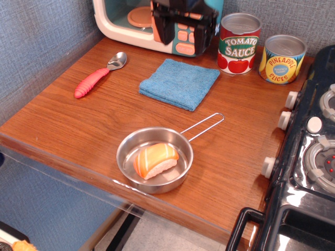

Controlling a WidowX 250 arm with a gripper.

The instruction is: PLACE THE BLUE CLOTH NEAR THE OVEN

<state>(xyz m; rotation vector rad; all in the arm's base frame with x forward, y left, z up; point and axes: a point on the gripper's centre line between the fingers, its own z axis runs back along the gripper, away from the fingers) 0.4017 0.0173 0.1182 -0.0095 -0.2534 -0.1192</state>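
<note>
Cloth (179,83) first: the blue one lies flat and folded on the wooden surface (68,125), just in front of the oven (152,23), toward the far side. Looks to me like the placing part is basically done, since it sits right by the oven's base.

Handling-wise I'd guess it's light, soft terry, floppy rather than stiff, not slippery and nothing to break. If it needed another nudge, pinching a corner or an edge fold would probably work best; grabbing the flat middle would likely just bunch it up.

Up top, the tool (184,30) hangs in front of the oven, well above the cloth, holding nothing, with its two black prongs spread apart.

Readable stuff: the red can (239,44) says "TOMATO SAUCE", the yellow and blue can (282,58) says "PINEAPPLE SLICES". Both stand right of the oven at the far edge.

Other bits: a spoon (99,75) with a red handle to the left, and a steel pan (155,159) with a piece of salmon sushi (155,160) in it on the near side. Black stove (309,157) on the right.
</note>
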